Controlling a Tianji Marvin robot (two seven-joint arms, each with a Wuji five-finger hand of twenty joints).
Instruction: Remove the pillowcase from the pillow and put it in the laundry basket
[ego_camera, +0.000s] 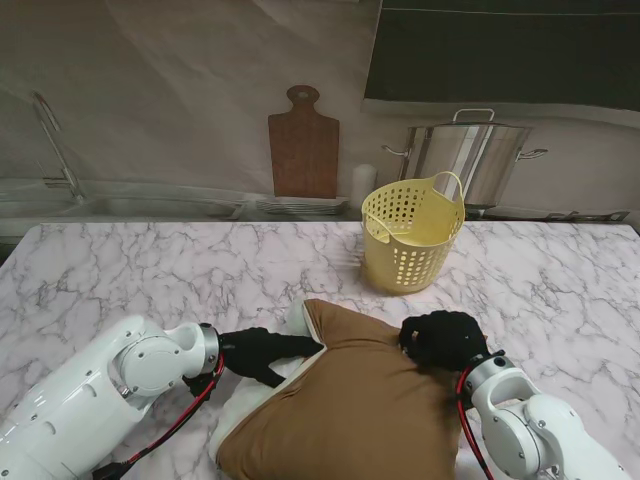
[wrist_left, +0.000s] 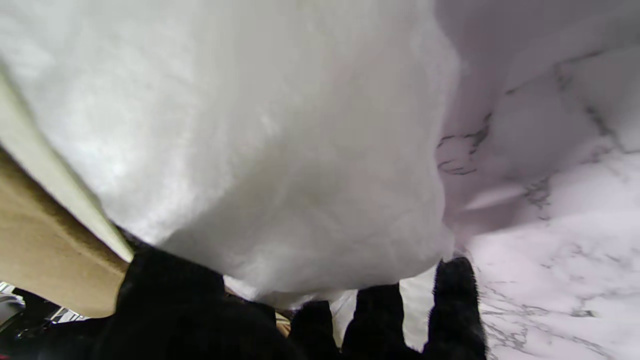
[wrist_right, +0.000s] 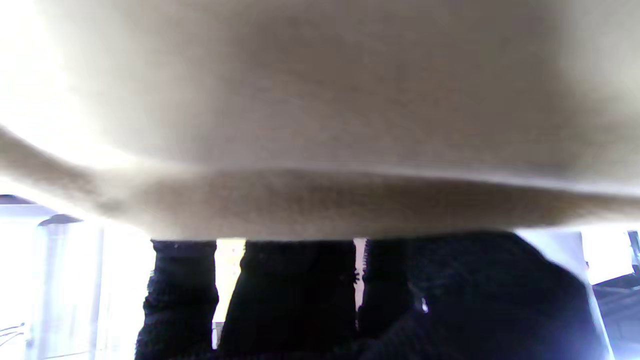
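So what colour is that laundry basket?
Pale yellow, clearest in the stand view.

- We see tan pillowcase (wrist_right: 320, 100) cloth filling most of the right wrist view, blurred and close.
- Our right hand (wrist_right: 350, 300), black-gloved, has its fingers (wrist_right: 180, 295) pressed up against a folded edge of that cloth.
- Bright, washed-out background shows between the fingers; nothing there can be made out.

White arms, red-black cables, each hand (ego_camera: 262, 352) black-gloved.
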